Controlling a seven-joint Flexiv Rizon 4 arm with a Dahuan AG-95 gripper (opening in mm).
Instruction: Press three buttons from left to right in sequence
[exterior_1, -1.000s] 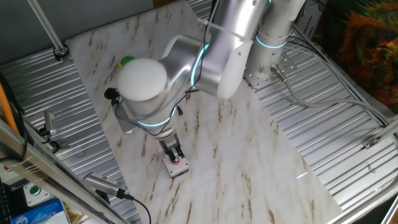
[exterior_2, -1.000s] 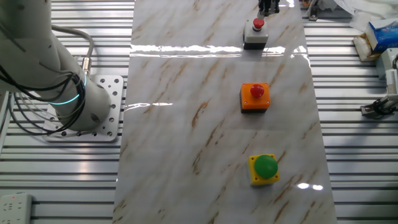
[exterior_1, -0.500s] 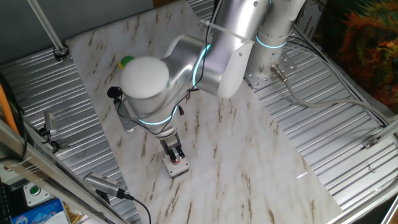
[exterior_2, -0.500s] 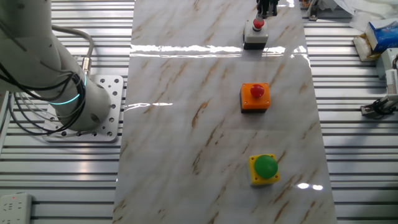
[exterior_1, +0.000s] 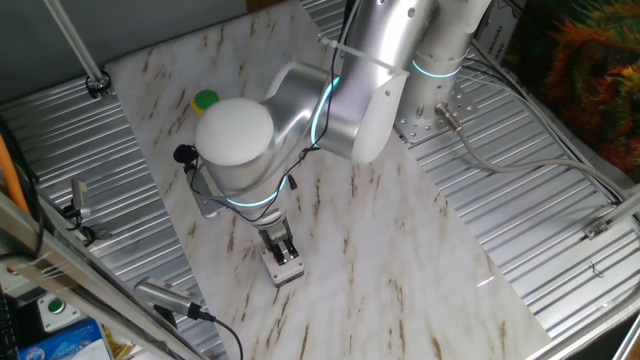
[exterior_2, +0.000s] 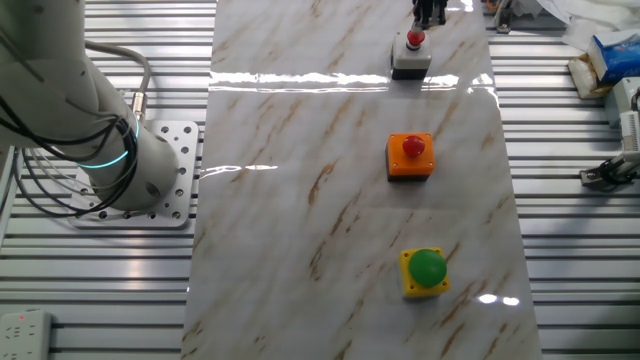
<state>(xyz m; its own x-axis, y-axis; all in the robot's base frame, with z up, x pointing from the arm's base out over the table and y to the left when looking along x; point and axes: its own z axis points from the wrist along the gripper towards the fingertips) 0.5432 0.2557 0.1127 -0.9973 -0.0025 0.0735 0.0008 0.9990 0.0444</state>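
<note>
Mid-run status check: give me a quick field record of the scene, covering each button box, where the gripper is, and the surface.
surface: marble-pattern board on a ribbed metal table
yellow box, green button: near end of the row, arm not at it
orange box, red button: middle of the row, arm not at it
light-grey box, red button: far end of the row, gripper directly over it
gripper: pointing down at the light-grey box; contact with the button not clear
finger state: cannot tell
row order: three boxes in one line, spaced apart

You see a green button on a yellow box (exterior_2: 425, 273), red buttons on an orange box (exterior_2: 411, 156) and a light-grey box (exterior_2: 411, 57), and a brown-veined white marble surface (exterior_2: 300, 200).
</note>
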